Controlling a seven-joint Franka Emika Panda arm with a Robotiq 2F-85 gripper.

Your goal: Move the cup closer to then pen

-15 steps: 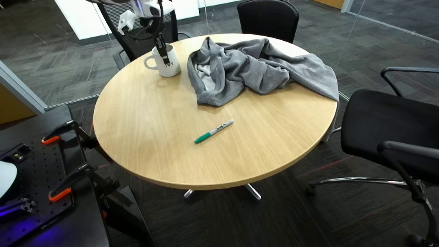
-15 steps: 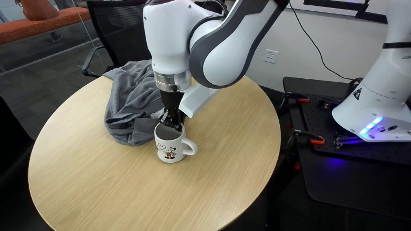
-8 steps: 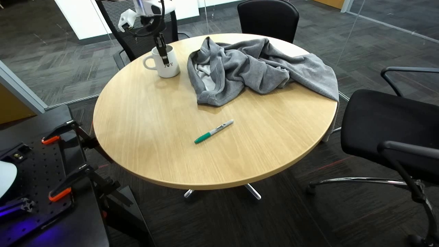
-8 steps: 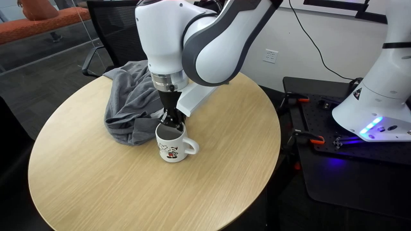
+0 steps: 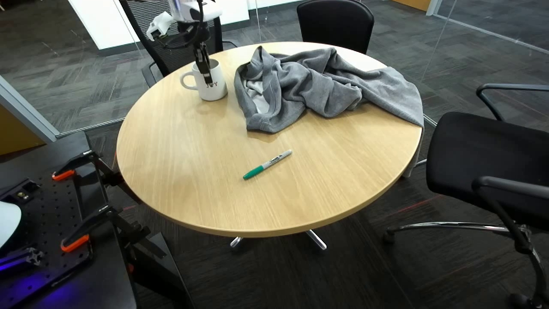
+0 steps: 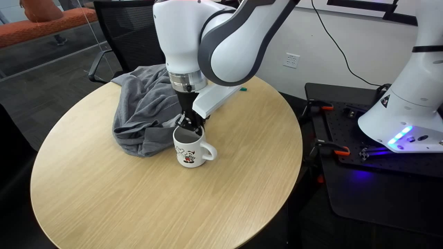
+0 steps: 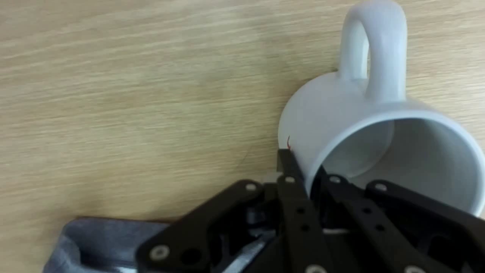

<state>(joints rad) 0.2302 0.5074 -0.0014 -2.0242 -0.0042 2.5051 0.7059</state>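
The cup is a white mug (image 5: 218,89) near the far left edge of the table, upright beside the grey cloth. It also shows in an exterior view (image 6: 187,154) with its handle toward the robot base, and in the wrist view (image 7: 329,106). My gripper (image 7: 305,167) is shut on the mug's wall, one finger inside and one outside. The gripper also shows in both exterior views (image 5: 208,79) (image 6: 198,130). I cannot tell whether the mug's base touches the table. The green pen (image 5: 268,165) lies nearer the front middle; in one exterior view only its green end (image 6: 243,89) shows beyond the arm.
A crumpled grey cloth (image 5: 309,81) lies on the round wooden table (image 5: 193,171) right beside the mug, and its edge (image 7: 106,239) shows near the gripper. Black chairs (image 5: 336,21) stand around the table. A dark robot stand (image 6: 373,193) with clamps is beside it.
The mug, held in my gripper, has shifted slightly across the table toward the pen. The arm has moved with it, and the pen's green end now shows past the arm. Pen and cloth are still.
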